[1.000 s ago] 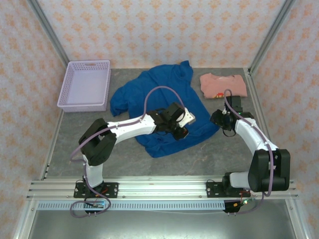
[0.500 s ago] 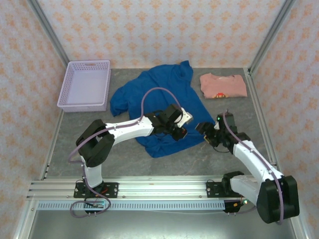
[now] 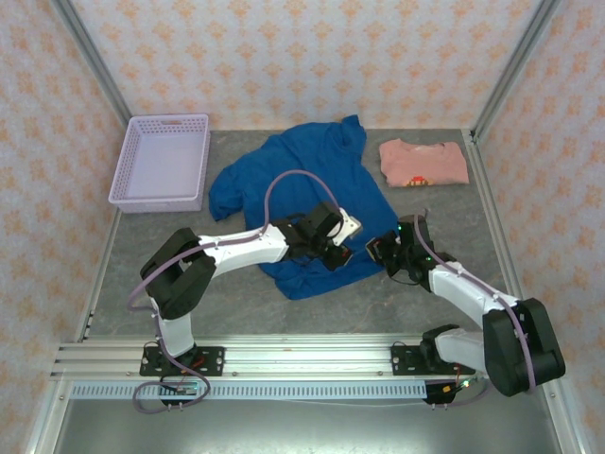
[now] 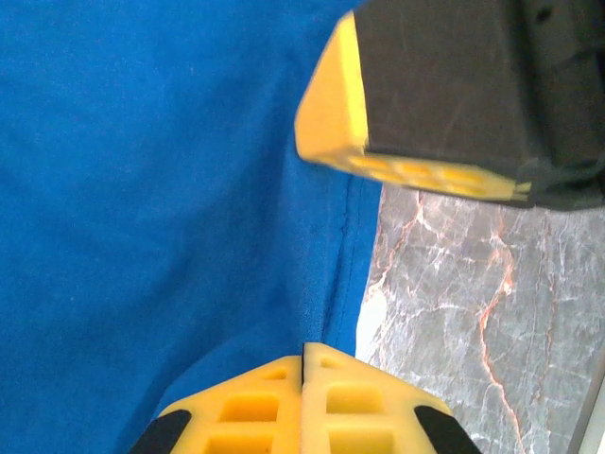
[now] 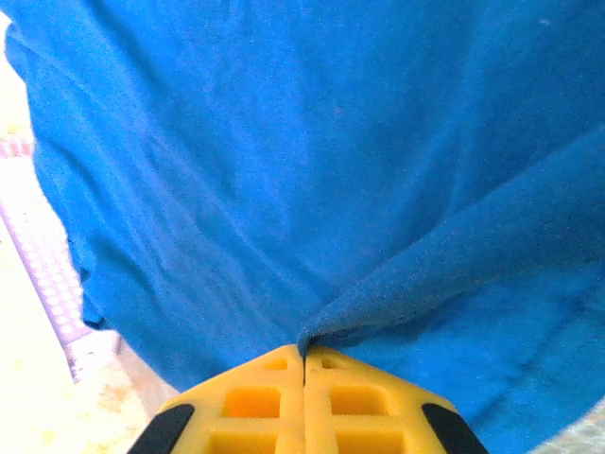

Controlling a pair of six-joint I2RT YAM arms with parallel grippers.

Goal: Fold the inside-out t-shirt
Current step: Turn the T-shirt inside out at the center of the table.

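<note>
**A:** Quick check on the blue t-shirt (image 3: 302, 175). It's spread flat-ish on the worktop (image 3: 444, 284) just beside the basket (image 3: 161, 161), between the basket and the pink shirt (image 3: 423, 163). Both arms are working the hem (image 4: 342, 246), the edge lying past the basket's near end.

**B:** Yep. The right gripper (image 5: 304, 352) is clamped on a small ridge of blue cloth, and you can see the fabric tenting into the yellow tips. The left gripper (image 4: 304, 350) is closed tight right at the hem, and it looks like it has the edge pinched.

**A:** What could go wrong from here, though?

**B:** Those are thin pinches, so a fast pull could slip the cloth out. Either one might also have only the top layer, in which case lifting opens the shirt up instead of folding it. The two grippers are also really near each other. The hem between them could bunch, or they could bump.

**A:** Which way is it pointing?

**B:** The long axis runs roughly alongside the basket's long side, a bit skewed. One sleeve points at the basket and the hem sits at the near end. I can't make out the neck from above.
</note>
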